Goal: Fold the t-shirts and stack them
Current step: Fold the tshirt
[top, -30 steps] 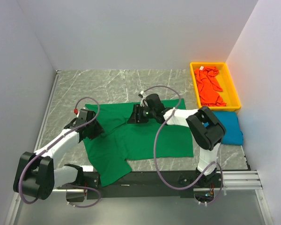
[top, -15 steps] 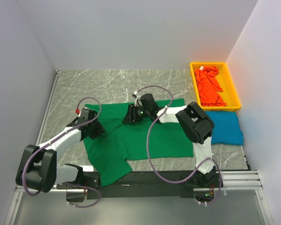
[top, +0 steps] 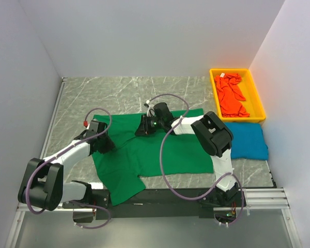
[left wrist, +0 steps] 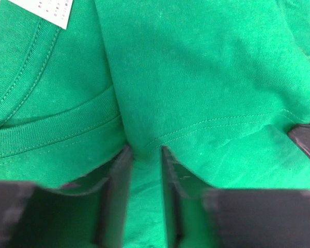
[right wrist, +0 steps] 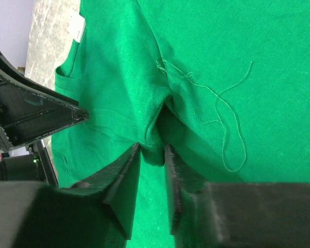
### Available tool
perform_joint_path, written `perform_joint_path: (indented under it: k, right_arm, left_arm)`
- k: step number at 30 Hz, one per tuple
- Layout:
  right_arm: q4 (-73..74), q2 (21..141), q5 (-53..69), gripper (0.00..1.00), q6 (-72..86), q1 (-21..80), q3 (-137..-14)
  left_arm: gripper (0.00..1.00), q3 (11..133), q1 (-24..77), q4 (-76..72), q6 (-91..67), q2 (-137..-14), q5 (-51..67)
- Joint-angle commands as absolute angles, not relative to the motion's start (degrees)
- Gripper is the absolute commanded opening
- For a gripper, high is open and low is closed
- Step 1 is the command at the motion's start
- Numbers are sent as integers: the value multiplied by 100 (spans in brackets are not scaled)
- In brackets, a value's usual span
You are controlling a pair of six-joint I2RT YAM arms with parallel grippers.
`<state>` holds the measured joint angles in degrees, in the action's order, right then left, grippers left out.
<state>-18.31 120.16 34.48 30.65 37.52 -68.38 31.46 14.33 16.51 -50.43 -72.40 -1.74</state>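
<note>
The green t-shirt (top: pixel 160 150) lies spread on the marble table, one part hanging over the near edge. My left gripper (top: pixel 106 145) sits at its left side by the collar, and my right gripper (top: pixel 140 129) is at its upper middle. Seen from the left wrist, the left gripper (left wrist: pixel 144 152) is closing on a ridge of green cloth just below the collar seam, near the white neck label (left wrist: pixel 46 10). The right gripper (right wrist: pixel 152 150) is closing on a bunched fold of the same shirt. The blue t-shirt (top: pixel 248 142) lies folded at the right. The orange-red t-shirt (top: pixel 231 95) is crumpled in the bin.
The yellow plastic bin (top: pixel 215 88) stands at the back right corner against the right wall. White walls enclose the table on three sides. Loose green threads (right wrist: pixel 222 119) trail on the shirt. The left arm's black wrist (right wrist: pixel 31 111) shows close beside my right gripper.
Both grippers have narrowed their jaws onto folds of the green t-shirt. The right gripper has shifted slightly left; the left arm has barely moved.
</note>
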Motion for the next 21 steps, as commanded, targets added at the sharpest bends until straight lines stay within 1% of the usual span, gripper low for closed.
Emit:
perform_joint_path:
  k: [1,2,3,5,6,7,9,12,17,21]
  right_arm:
    - [-2100,12085,3586,29,3023,3779,-7031]
    - [-2109,12076,3595,26,3041,3788,-7031]
    - [-2101,12033,3612,21,3041,3788,-7014]
    - [-2101,12006,3612,18,3041,3788,-6996]
    - [-2074,11988,3604,14,3032,3788,-6996]
    - [-2022,11962,3586,12,3015,3788,-7005]
    - [-1855,11936,3586,8,2971,3788,-7031]
    - [-1653,11865,3577,6,2971,3788,-7058]
    - [-1188,11804,3595,5,3032,3788,-7180]
    - [-967,11830,3595,5,3076,3797,-7268]
  left_arm:
    - [31,3111,1424,1547,-5071,-7242,-158]
    - [27,3129,1415,1573,-5080,-7233,-167]
    - [19,3138,1415,1617,-5080,-7225,-193]
    - [11,3181,1415,1687,-5089,-7164,-246]
    - [5,3190,1415,1783,-5098,-7137,-272]
    - [1,3217,1415,1845,-5089,-7111,-325]
    - [1,3322,1424,2003,-5089,-7005,-395]
    - [1,3498,1398,2363,-5054,-6847,-527]
    - [1,3752,1292,2873,-4966,-6628,-624]
    - [1,3727,1213,2962,-4948,-6609,-528]
